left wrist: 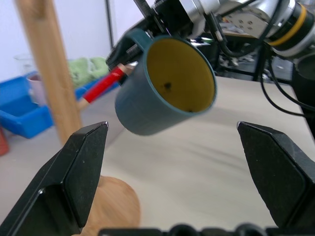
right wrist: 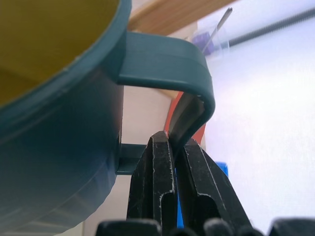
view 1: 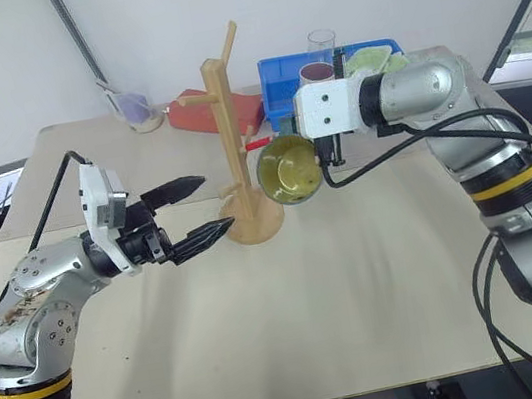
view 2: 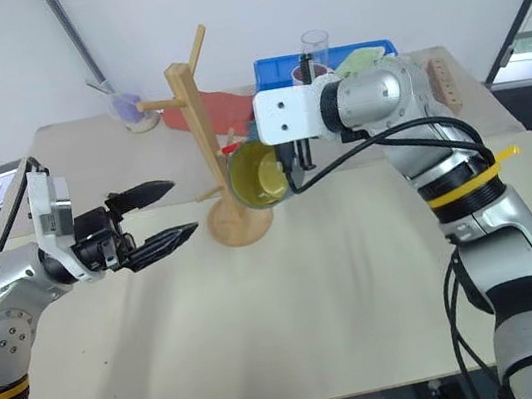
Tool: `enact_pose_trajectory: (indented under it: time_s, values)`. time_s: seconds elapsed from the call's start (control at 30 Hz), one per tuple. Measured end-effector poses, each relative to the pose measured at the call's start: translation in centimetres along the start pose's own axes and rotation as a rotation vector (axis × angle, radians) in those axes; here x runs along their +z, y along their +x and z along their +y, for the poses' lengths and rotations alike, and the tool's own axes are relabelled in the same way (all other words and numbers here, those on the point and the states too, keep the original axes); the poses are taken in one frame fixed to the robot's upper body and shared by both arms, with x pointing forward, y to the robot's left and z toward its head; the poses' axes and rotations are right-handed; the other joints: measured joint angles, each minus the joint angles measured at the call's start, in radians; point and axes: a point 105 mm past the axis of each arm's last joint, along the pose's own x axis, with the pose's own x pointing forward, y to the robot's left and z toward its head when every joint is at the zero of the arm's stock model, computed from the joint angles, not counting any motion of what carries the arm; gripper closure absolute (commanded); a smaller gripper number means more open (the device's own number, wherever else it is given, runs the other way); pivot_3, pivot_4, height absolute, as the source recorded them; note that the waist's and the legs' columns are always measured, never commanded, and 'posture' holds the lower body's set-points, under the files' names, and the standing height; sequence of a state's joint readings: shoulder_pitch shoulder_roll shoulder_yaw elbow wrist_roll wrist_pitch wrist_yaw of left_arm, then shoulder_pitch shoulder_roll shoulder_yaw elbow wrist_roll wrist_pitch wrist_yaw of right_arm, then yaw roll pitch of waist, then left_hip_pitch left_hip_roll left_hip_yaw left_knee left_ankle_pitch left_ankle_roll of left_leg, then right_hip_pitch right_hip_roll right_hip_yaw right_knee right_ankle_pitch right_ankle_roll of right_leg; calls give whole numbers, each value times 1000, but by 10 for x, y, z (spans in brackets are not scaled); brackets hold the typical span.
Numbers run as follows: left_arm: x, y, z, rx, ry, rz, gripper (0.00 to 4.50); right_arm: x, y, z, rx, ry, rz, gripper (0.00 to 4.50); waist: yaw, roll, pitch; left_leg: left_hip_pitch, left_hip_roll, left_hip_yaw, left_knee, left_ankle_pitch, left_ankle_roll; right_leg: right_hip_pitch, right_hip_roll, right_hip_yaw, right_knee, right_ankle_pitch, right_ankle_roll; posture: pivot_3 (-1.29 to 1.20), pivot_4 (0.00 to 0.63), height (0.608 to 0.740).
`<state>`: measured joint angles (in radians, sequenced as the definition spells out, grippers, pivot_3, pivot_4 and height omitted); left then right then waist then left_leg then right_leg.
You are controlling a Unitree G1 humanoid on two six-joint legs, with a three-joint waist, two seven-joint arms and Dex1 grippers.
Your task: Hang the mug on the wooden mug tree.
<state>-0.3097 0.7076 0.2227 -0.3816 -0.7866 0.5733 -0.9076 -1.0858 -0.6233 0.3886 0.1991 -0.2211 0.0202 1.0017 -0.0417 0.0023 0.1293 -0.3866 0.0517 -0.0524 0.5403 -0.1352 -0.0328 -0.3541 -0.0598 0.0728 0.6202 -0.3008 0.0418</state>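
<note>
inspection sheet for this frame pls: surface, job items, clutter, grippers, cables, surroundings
Surface: beige table, bare in front.
Job's things: teal mug held in the air by its handle, tilted, mouth toward the camera, beside the wooden mug tree; not hung. The tree stands upright, its red-tipped peg next to the handle.
Clutter: blue bin with a clear glass and green cloth; red object; lavender cup.
Grippers: right gripper jaws shut on the mug's handle; left gripper jaws open, near the tree's base.
Cables: black cables along the right arm.
Surroundings: white wall behind.
</note>
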Motion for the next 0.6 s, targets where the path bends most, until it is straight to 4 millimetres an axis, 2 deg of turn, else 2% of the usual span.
enact_pose_trajectory:
  time_s: [0.23,0.5,0.6]
  values:
    - [13,7,-1,34,21,-15,0,-2,14,5,52,-24,-3,4471,0,0,0,1,0,0,0,0,0,0,0,0,4,0,1,0,150,721]
    - [13,12,-1,41,15,-23,0,-2,26,8,79,-30,-9,4471,-3,0,0,1,0,-1,0,0,0,1,1,0,6,0,1,0,150,721]
    - [12,13,-2,36,12,-19,0,1,28,5,75,-37,-20,3393,-2,0,0,1,0,-1,0,0,0,0,1,0,6,0,1,0,150,721]
